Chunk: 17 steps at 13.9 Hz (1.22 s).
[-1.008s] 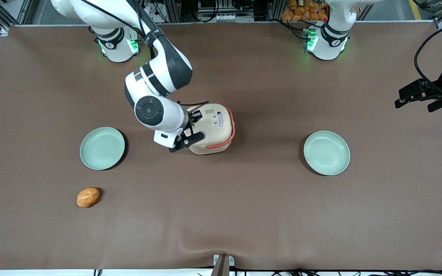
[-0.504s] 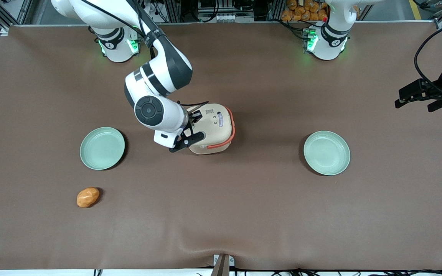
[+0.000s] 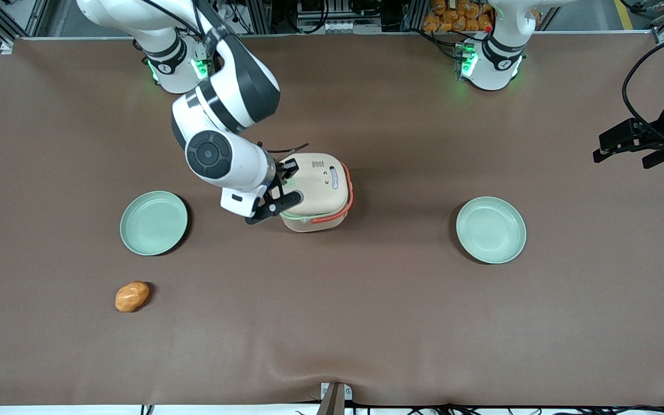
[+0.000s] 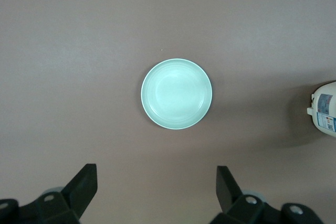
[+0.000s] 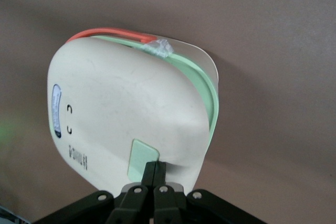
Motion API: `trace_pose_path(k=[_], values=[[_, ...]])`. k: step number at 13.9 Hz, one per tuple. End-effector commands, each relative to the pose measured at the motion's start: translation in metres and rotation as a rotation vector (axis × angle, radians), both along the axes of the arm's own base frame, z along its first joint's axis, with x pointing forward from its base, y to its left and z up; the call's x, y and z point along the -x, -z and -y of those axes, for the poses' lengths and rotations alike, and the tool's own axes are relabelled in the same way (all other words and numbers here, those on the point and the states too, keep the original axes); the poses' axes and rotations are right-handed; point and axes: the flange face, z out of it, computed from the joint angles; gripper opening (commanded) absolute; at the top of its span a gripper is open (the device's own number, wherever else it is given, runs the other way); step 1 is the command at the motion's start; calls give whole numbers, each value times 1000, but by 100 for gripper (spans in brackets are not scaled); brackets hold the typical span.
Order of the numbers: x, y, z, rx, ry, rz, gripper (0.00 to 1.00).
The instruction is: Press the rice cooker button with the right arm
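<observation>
Nearby — plates [image 3: 154, 223], potato [image 3: 132, 296] — gripper [image 5: 156, 168] on button [image 5: 142, 158].

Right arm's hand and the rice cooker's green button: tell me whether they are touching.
Touching. In the right wrist view the hand, fingers closed together, has its tips resting on the edge of the pale green button on the rice cooker lid, with no gap visible between them.

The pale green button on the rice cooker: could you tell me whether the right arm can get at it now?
Probably yes: the gripper, fingers shut, sits right at the button on the rice cooker lid, nothing between them.
</observation>
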Motion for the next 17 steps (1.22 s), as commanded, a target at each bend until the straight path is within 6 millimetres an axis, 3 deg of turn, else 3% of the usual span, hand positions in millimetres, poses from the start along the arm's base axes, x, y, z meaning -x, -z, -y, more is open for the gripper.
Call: trace_pose_path(k=[1, 2, 3, 7, 9, 10, 11, 17], values=[[-1, -31, 18, -24, 24, -3, 21], [-3, -41, 24, -30, 32, 6, 34], [-4, -54, 31, -41, 41, 23, 41], [-8, -91, 63, -55, 78, 56, 59], [-12, -105, 84, -58, 101, 64, 75], [-14, -113, 97, -58, 116, 67, 91], [-16, -123, 111, -63, 129, 73, 100], [-17, -185, 227, 41, 241, 148, 100]])
